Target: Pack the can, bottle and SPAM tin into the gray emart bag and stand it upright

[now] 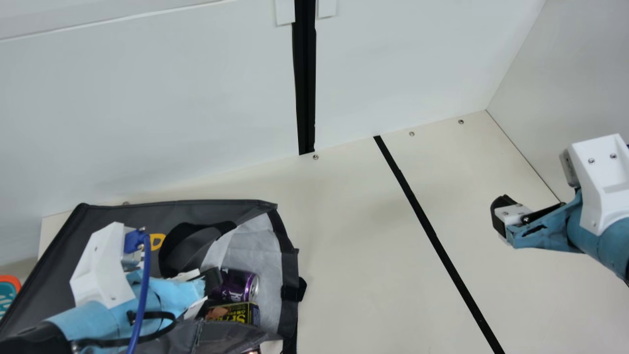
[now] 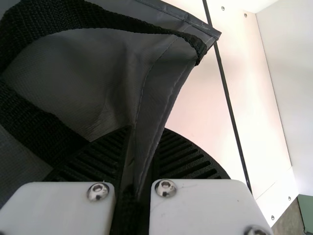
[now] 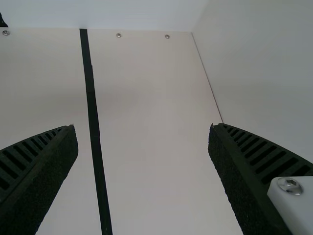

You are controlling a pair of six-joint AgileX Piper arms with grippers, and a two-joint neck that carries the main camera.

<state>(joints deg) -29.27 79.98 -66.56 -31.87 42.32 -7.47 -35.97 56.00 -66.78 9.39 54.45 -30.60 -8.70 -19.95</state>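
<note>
Main view, far left edge: teal-and-orange item (image 1: 7, 290), partly cut off by the frame. Lower left: gray bag (image 1: 54, 275), lying on its side on the cream table (image 1: 344, 246), mouth toward frame right, pale lining (image 1: 265, 250) exposed. Black strap (image 1: 172, 246) looped over the upper panel. Left gripper (image 1: 212, 290) at the bag mouth, lower left of frame. Per left wrist view, left gripper (image 2: 146, 134) clamped on the bag's hem, fabric pinched between ribbed fingers (image 2: 183, 156). Just right of it in main view: SPAM tin (image 1: 233, 313), inside the mouth, with purple can (image 1: 238, 285) just above it in the frame. Bottom edge, by the bag mouth: reddish sliver (image 1: 253, 350), too small to identify. Upper middle: black strip (image 1: 304, 73) down the white wall. Right of center: black line (image 1: 432, 231) slanting across the table. Right side: right gripper (image 1: 500, 216) above the table, well apart from the bag. Per right wrist view, fingers (image 3: 239, 181) spread wide, nothing between.
</note>
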